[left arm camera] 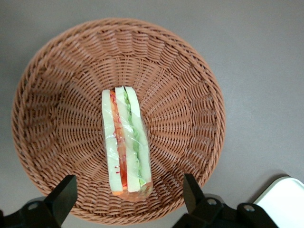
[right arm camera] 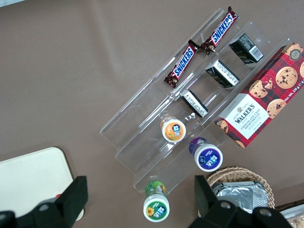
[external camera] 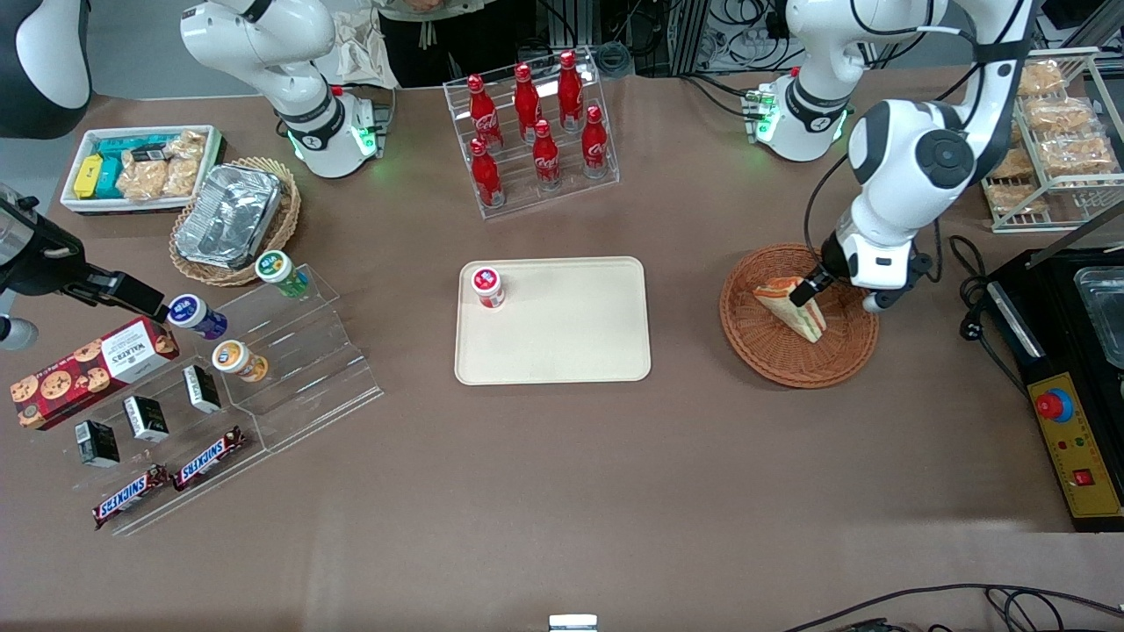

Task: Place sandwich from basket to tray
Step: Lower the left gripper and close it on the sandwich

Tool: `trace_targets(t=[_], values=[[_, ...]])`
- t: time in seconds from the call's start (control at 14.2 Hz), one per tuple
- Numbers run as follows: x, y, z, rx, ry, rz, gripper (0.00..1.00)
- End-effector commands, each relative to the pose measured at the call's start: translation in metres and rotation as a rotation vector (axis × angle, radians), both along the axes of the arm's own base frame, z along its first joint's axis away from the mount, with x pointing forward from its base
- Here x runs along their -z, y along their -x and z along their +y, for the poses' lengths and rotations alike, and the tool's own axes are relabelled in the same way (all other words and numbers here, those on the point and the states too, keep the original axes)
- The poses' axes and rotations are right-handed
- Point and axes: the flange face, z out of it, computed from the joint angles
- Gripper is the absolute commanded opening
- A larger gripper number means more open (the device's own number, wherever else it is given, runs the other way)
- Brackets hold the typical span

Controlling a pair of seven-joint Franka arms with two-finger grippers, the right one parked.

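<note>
Wicker basket [left arm camera: 52, 95] under my gripper [left arm camera: 128, 199]; fingers spread wide, straddling sandwich [left arm camera: 126, 142] lying wrapped at centre. Looks soft, light, slippery film; grip bread faces gently. Tray [external camera: 562, 351] awaits.

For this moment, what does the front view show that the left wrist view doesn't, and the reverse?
Only the front view shows the whole cream rectangular tray with a small red-capped jar on it, and the red bottles.

Only the left wrist view shows the wedge sandwich's red, white and green layers edge-on, between the open pincer fingers.

Both show the round reddish-brown wicker basket holding the sandwich, pincer above.
</note>
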Motion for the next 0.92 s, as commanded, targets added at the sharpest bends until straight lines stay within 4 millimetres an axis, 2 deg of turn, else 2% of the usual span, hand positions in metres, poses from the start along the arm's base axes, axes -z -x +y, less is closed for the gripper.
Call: trace_targets(t=[0.0,0.28,0.56,0.7,0.85], values=[[0.016,0.005,-0.001,-0.026,0.000,0.013,0.99],[0.048,0.007,-0.002,-0.027,-0.007,0.083,0.94],[0.052,0.003,-0.003,-0.054,-0.005,0.069,0.94],[0.062,0.007,-0.011,-0.047,-0.007,0.067,0.94],[0.067,0.005,-0.012,-0.090,-0.005,0.058,0.80]])
